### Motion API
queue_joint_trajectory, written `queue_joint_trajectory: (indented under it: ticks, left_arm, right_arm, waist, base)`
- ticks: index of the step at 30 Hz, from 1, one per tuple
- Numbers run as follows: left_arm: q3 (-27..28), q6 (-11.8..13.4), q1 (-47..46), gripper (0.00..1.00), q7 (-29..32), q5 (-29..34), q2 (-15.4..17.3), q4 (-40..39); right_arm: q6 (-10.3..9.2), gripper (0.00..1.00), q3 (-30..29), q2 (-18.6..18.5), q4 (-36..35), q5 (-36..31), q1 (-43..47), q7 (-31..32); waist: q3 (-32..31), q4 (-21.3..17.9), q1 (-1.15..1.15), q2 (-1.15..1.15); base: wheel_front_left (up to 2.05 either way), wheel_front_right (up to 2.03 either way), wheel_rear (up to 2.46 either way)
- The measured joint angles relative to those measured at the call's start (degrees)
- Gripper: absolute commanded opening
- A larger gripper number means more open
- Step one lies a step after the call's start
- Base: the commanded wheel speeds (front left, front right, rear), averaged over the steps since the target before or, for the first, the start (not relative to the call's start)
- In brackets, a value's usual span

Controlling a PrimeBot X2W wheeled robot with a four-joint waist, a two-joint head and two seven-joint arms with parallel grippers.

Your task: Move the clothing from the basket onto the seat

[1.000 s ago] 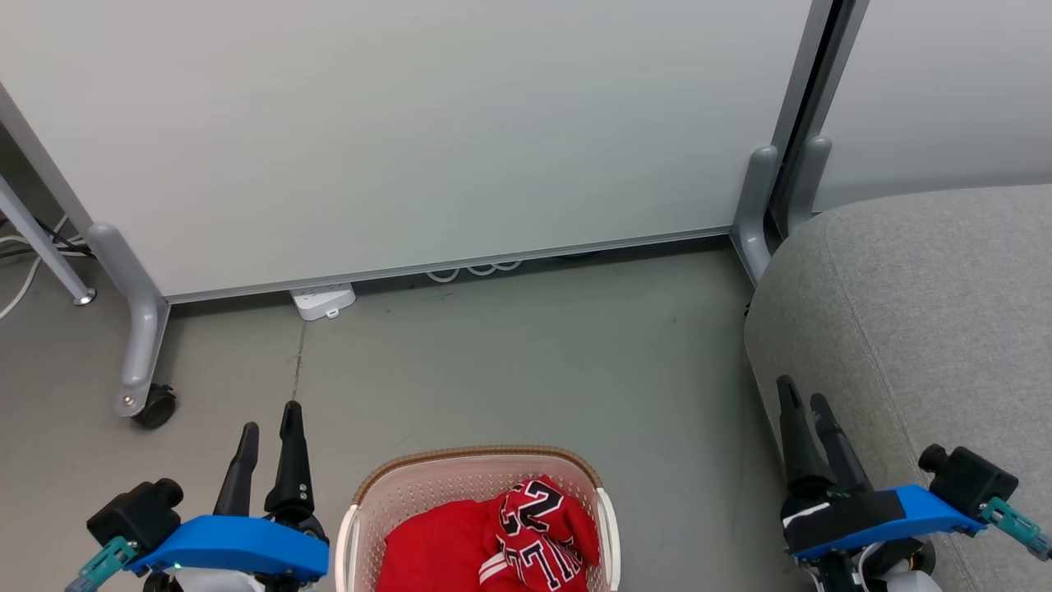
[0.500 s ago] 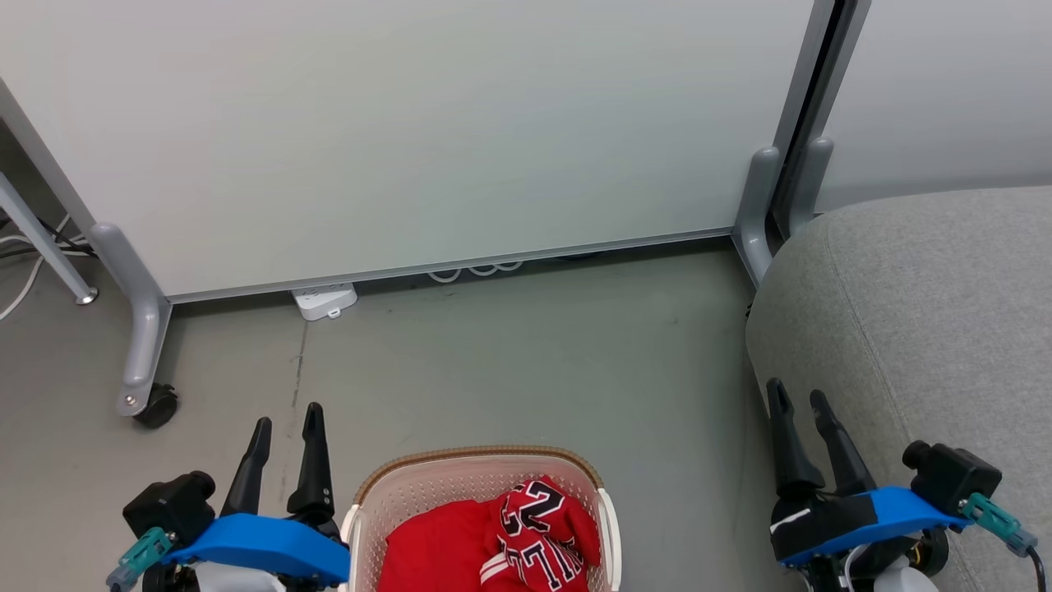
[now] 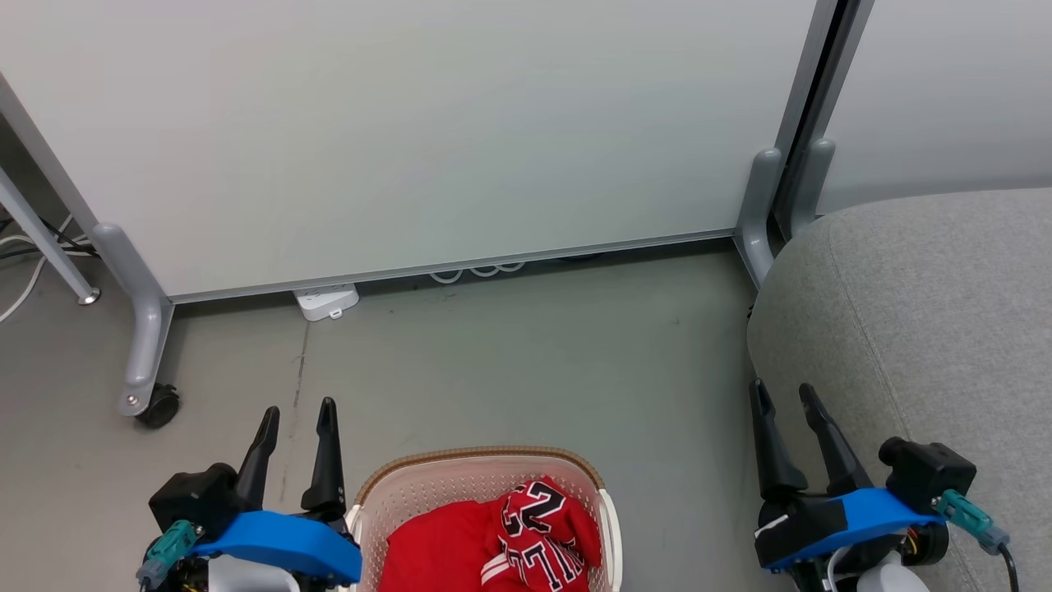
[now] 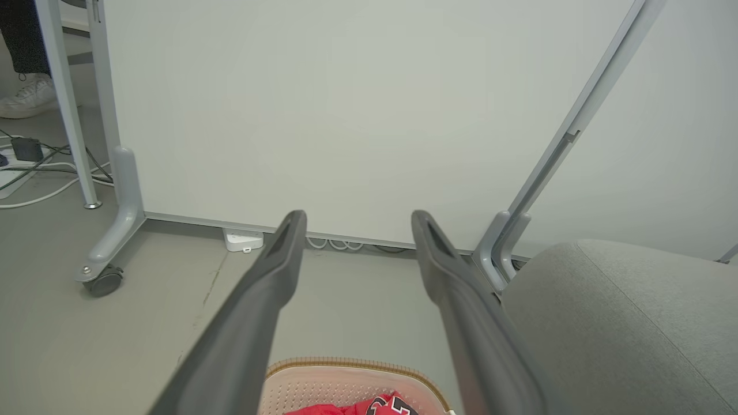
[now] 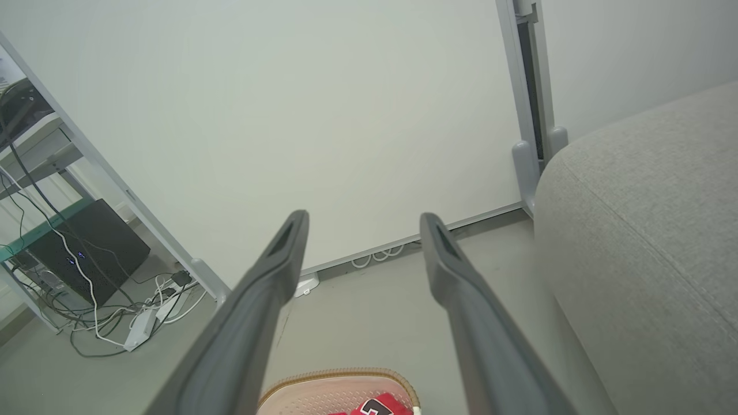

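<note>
Red clothing (image 3: 485, 538) with black white-outlined numerals lies crumpled in the cream perforated basket (image 3: 411, 493) at the bottom middle of the head view; its brown rim (image 4: 351, 363) and a bit of red also peek into both wrist views. The big grey seat (image 3: 929, 321) fills the right side. My left gripper (image 3: 297, 409) stands open just left of the basket. By the seat's front edge, right of the basket, my right gripper (image 3: 781, 390) is open too. Nothing is between either pair of fingers.
A white partition panel (image 3: 411, 131) on grey wheeled feet (image 3: 144, 395) stands behind the basket. A white power strip (image 3: 327, 300) and cables lie at its base. Bare grey floor (image 3: 526, 362) lies between basket and panel. A desk leg (image 3: 49, 247), more cables and a person's shoe (image 4: 26, 98) are far left.
Both grippers have drawn inward toward the basket: the left one moved right, the right one moved left. The right fingers have stayed wide open. The clothing and basket have not moved.
</note>
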Motion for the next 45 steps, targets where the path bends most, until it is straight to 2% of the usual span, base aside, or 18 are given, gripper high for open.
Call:
queue_joint_trajectory:
  ticks: [24,45]
  left_arm:
    - [-1.6,0.8,-1.3,1.0,-2.9,10.6,0.1,1.0]
    - [-2.3,1.4,-1.8,1.0,-4.7,16.6,0.2,2.2]
  right_arm:
    - [0.01,1.0,0.7,0.0,1.4,-11.5,-1.1,-2.8]
    - [0.01,1.0,-0.9,-0.1,2.9,-18.8,-1.7,-4.6]
  waist:
    - [0.4,0.2,0.0,0.0]
    - [0.5,0.4,0.0,0.0]
  base:
    - [0.0,0.0,0.0]
    - [0.0,0.0,0.0]
